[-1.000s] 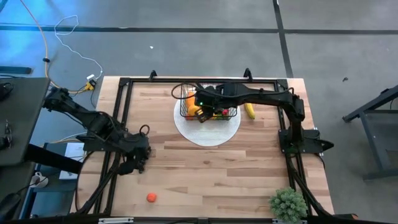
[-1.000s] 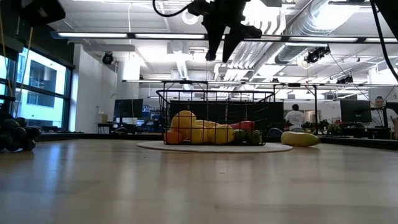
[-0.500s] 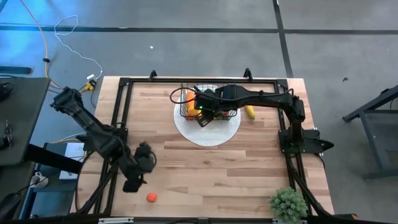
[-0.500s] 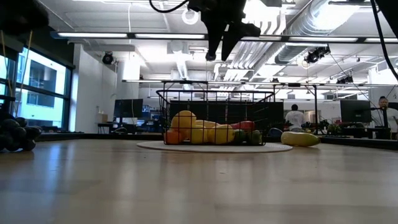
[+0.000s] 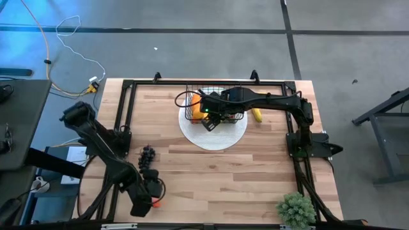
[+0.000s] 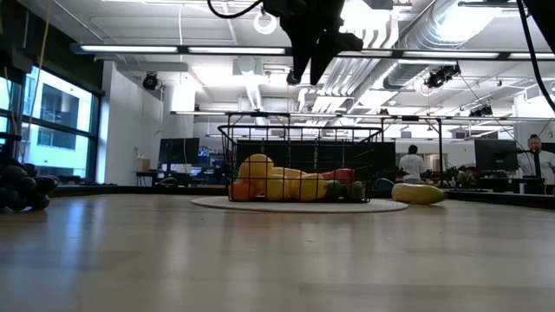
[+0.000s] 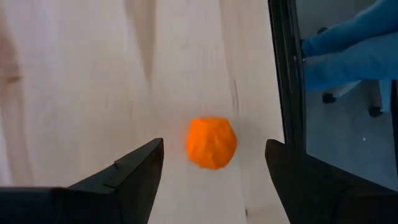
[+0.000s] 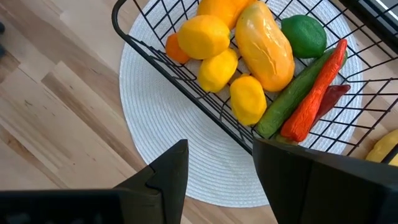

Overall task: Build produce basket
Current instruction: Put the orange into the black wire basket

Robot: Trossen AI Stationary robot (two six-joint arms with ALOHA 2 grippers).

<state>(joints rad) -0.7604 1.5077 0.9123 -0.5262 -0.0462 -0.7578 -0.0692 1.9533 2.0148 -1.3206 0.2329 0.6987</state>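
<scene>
The black wire-mesh basket stands on a round white plate and holds lemons, an orange mango, a lime, a carrot and a green vegetable. A yellow banana lies on the table just right of the basket. Dark grapes lie on the table's left part. A small orange round fruit sits near the near edge. My left gripper hovers open by that fruit, one finger on either side, not touching. My right gripper hangs open above the basket's near rim.
A spiky green potted plant stands at the near right corner. Black frame rails run along the table's sides. Bare wood lies between the plate and the near edge. People show in the room beyond the table.
My left gripper has travelled from over the grapes toward the table's near edge, ending at the small orange fruit. The grapes stay on the table where they were. My right gripper has kept above the basket.
</scene>
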